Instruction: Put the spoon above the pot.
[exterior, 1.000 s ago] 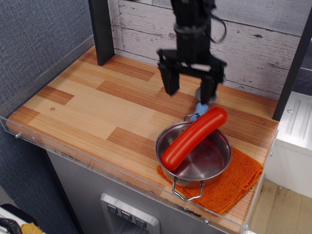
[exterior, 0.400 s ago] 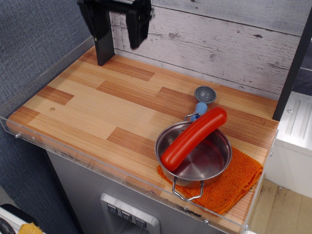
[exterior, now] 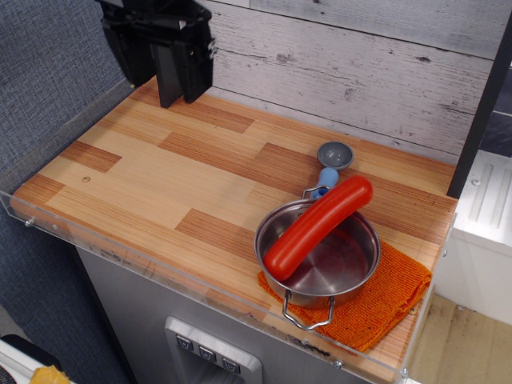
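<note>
1. I saw the gripper (exterior: 160,60) parked high at the far left corner of the wooden table (exterior: 144,184), well apart from everything else. Its two black fingers (exterior: 190,68) hung spread apart with nothing between them.
2. The spoon (exterior: 331,164) lay flat on the wood just behind the pot (exterior: 318,256), grey bowl pointing toward the back wall and the light-blue handle toward the pot. The handle end sat right at the pot's rear wire loop; I couldn't tell whether the two were touching.
3. The pot stood near the right front of the table, partly on an orange cloth (exterior: 392,292), its second loop handle facing the front edge.
4. A long red sausage (exterior: 318,226) lay slantwise across the pot, its upper end resting over the rim near the spoon's handle.
</note>
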`<state>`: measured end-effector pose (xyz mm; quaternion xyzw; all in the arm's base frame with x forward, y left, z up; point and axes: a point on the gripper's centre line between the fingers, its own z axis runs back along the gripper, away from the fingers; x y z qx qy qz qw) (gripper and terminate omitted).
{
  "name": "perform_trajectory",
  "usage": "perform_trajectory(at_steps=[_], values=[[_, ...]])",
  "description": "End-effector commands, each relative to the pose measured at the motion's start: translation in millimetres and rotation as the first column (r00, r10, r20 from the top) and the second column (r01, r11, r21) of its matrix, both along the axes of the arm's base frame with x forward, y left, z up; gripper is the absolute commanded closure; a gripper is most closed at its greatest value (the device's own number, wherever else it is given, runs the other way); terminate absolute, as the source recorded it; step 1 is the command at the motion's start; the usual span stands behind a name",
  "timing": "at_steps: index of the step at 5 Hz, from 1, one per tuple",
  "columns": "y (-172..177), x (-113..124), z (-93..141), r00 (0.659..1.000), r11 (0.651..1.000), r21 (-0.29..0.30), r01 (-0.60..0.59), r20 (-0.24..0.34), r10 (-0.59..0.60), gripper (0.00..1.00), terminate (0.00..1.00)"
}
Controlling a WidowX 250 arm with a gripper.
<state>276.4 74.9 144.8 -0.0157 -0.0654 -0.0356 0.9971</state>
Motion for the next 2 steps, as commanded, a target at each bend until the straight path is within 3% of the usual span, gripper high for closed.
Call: perform_trajectory(at_steps=[1, 2], values=[[4.9, -5.5, 6.7, 1.0, 1.0, 0.007, -0.008, 0.028, 0.007, 0.0, 0.0], [4.9, -5.5, 6.7, 1.0, 1.0, 0.007, -0.008, 0.028, 0.007, 0.0, 1.0]])
